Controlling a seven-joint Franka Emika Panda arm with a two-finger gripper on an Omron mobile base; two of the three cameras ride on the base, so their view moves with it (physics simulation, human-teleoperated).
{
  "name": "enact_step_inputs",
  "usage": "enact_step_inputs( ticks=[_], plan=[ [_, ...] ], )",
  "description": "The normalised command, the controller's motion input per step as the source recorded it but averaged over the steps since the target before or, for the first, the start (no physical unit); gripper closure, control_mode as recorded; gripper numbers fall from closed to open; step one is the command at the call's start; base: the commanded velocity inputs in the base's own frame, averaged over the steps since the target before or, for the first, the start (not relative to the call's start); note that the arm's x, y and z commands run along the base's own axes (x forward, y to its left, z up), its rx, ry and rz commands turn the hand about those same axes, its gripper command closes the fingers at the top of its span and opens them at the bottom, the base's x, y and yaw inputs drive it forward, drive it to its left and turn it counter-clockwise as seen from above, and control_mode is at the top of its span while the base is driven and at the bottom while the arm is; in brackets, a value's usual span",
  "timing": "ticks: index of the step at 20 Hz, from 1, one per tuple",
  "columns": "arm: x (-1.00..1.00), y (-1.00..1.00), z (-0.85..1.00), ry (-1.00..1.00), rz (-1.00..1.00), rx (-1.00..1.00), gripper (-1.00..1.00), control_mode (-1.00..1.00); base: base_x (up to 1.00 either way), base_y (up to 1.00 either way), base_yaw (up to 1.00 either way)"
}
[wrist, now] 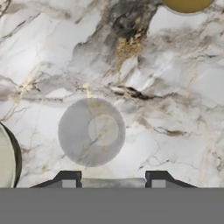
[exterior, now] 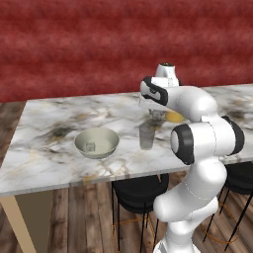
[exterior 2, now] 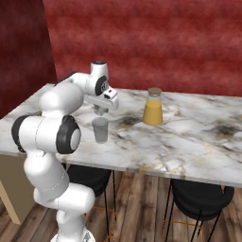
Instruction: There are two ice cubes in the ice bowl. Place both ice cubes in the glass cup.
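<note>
My gripper [wrist: 113,183] pinches an ice cube [wrist: 113,182] between its fingertips, hanging just above the glass cup [exterior: 147,136] near the counter's [exterior: 49,158] front edge. The ice bowl [exterior: 97,143] sits beside the cup, nearer the counter's left end, with the other cube [exterior: 90,146] inside.

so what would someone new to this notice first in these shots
Probably the big white arm reaching over the marble counter, its fingers poised straight above the clear glass cup and gripping a small ice cube between them. Next, the pale ice bowl to the cup's left in the left base view, one cube still inside. Then the amber bottle further back, against the deep red wall.
</note>
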Motion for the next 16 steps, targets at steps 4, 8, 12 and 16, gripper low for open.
enact_step_inputs(
  ticks=[4,8,12,16],
  plan=[
    [0.21,0.0,-0.01,0.01,0.0,0.0,1.0,-1.0,0.0,0.0,0.0],
    [0.13,0.08,-0.18,0.04,0.0,0.0,1.0,-1.0,0.0,0.0,0.0],
    [0.03,0.19,-0.34,0.05,0.0,0.0,1.0,-1.0,0.0,0.0,0.0],
    [0.01,0.14,-0.26,0.02,0.0,0.0,1.0,-1.0,0.0,0.0,0.0]
  ],
)
